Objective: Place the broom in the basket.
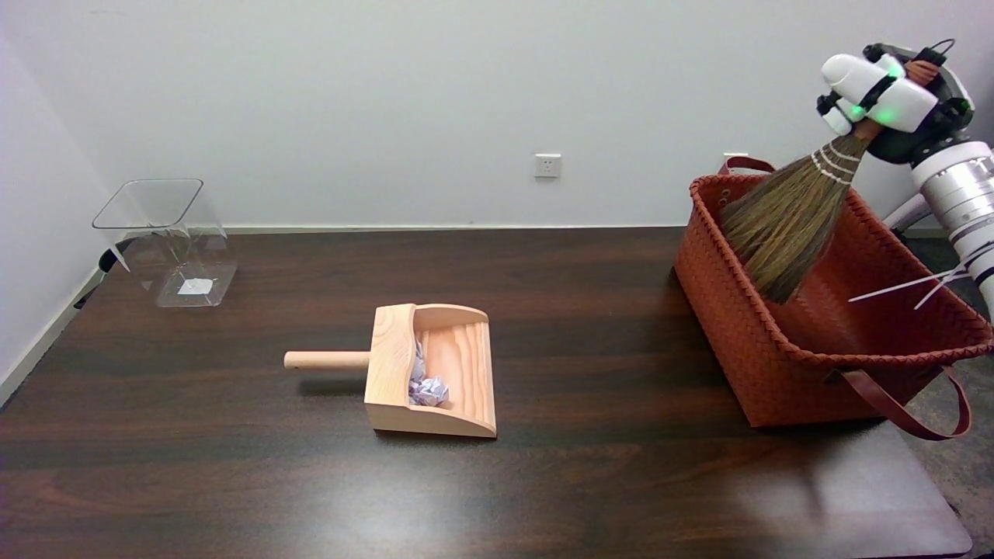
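Head view: one broom (784,225), one basket (784,373).

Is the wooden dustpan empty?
No, crumpled paper lies inside the wooden dustpan.

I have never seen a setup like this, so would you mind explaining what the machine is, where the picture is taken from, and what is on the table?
This is a single view from a camera above the table's near side, looking down and across it. At the upper right is the robot's right hand, a black-and-white many-fingered hand on a white arm, steered remotely by a person. It grips the handle of a straw broom, whose bristles hang tilted down inside a woven reddish basket at the table's right end. Whether they touch its floor I cannot tell. On the dark wooden table there is also a wooden dustpan holding crumpled paper, and a clear plastic bin at the far left.
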`<state>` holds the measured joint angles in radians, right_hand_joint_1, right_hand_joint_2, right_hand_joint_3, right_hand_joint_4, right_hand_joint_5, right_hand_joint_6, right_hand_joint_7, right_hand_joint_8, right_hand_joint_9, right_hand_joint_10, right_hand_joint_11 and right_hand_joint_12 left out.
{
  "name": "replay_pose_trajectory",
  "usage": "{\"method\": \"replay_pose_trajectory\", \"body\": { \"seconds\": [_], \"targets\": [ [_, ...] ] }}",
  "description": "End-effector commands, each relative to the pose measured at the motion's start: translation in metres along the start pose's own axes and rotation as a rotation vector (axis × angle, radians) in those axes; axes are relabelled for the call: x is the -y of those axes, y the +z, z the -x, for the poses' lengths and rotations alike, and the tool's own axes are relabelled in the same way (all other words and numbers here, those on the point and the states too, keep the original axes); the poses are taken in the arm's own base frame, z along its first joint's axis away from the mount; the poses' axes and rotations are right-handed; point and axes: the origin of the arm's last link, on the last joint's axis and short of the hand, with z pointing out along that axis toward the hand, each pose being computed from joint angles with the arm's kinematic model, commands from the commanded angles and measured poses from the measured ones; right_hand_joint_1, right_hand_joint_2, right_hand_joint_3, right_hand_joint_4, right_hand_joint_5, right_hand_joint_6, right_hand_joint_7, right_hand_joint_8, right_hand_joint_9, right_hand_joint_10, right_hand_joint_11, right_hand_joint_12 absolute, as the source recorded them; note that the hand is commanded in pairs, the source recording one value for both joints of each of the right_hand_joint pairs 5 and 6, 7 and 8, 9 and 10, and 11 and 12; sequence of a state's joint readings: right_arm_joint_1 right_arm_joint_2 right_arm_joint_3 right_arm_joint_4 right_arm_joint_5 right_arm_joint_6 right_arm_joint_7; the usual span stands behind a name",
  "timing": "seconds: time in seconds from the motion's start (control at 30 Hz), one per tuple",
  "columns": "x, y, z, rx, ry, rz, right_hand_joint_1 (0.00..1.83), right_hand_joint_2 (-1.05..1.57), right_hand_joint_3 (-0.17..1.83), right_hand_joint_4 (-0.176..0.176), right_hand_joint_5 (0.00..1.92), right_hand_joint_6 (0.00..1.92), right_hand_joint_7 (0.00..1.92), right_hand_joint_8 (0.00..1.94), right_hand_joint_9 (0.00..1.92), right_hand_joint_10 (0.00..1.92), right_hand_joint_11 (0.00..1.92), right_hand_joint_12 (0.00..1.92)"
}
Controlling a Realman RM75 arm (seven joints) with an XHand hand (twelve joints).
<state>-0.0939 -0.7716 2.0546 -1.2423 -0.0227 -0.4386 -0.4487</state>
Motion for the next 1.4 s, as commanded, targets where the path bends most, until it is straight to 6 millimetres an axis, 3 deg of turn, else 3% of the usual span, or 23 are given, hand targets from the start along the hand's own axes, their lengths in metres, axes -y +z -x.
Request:
{"method": "replay_pose_trajectory", "body": {
  "seconds": [0.03, 0.17, 0.37, 0.53, 0.7, 1.4],
  "targets": [
    [-0.023, -0.002, 0.028, 0.136, -0.245, 0.021, 1.35, 1.57, 0.31, 0.0, 1.92, 1.92, 1.92, 1.92, 1.92, 1.92, 1.74, 1.74],
    [-0.027, -0.006, 0.036, 0.182, -0.291, 0.011, 1.35, 1.57, 0.31, 0.0, 1.92, 1.92, 1.92, 1.92, 1.92, 1.92, 1.74, 1.74],
    [-0.052, -0.022, 0.042, 0.199, -0.274, 0.049, 1.35, 1.57, 0.31, 0.0, 1.92, 1.92, 1.92, 1.92, 1.92, 1.92, 1.73, 1.73],
    [-0.064, -0.035, 0.038, 0.17, -0.248, 0.037, 1.35, 1.57, 0.31, 0.0, 1.92, 1.92, 1.92, 1.92, 1.92, 1.92, 1.73, 1.73],
    [-0.073, -0.047, 0.035, 0.168, -0.331, 0.065, 1.35, 1.57, 0.31, 0.0, 1.92, 1.92, 1.92, 1.92, 1.92, 1.92, 1.73, 1.73],
    [-0.087, -0.048, 0.054, 0.232, -0.431, 0.08, 1.35, 1.57, 0.31, 0.0, 1.92, 1.92, 1.92, 1.92, 1.92, 1.92, 1.72, 1.72]
  ]
}}
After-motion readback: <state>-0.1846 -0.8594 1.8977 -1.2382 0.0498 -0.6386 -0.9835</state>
